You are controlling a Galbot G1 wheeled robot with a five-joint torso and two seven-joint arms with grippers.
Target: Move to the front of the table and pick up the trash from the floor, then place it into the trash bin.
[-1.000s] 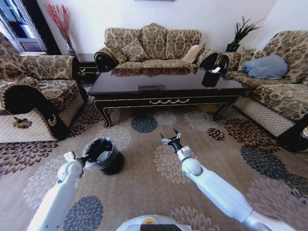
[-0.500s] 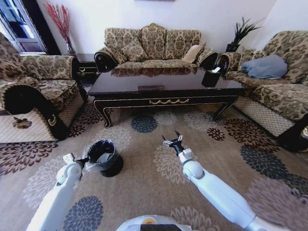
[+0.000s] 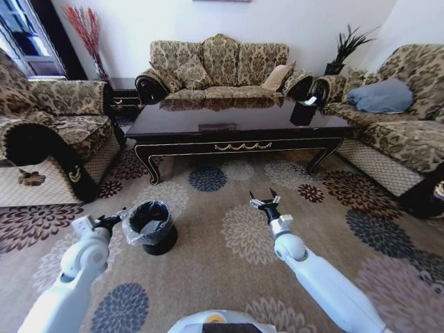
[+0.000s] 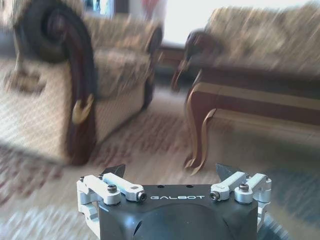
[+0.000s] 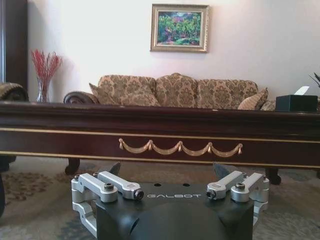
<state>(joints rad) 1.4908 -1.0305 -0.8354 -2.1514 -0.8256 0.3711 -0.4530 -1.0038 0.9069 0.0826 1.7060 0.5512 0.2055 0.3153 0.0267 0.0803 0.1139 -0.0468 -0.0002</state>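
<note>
The long dark table (image 3: pixel 208 132) with gold trim stands across the middle of the room, and its front edge (image 5: pixel 170 135) faces my right wrist camera. The black trash bin (image 3: pixel 150 226) with its bag liner stands on the carpet at my front left. My left gripper (image 3: pixel 111 220) hangs open and empty just left of the bin's rim; its wrist view shows the spread left gripper (image 4: pixel 170 171) facing a curved table leg (image 4: pixel 200 130). My right gripper (image 3: pixel 266 202) is open and empty, low over the carpet before the table; the right gripper (image 5: pixel 167 169) holds nothing. The trash is inside the bin.
A patterned armchair (image 3: pixel 55 132) sits at the left, a sofa (image 3: pixel 222 66) behind the table and another sofa (image 3: pixel 402 125) with a blue cushion at the right. A black tissue box (image 3: pixel 305 111) stands on the table's right end. Flowered carpet (image 3: pixel 229 236) lies between my arms.
My left gripper has swung left, from over the bin's rim to beside it. My right gripper has drifted to the right. The bin has stayed in place.
</note>
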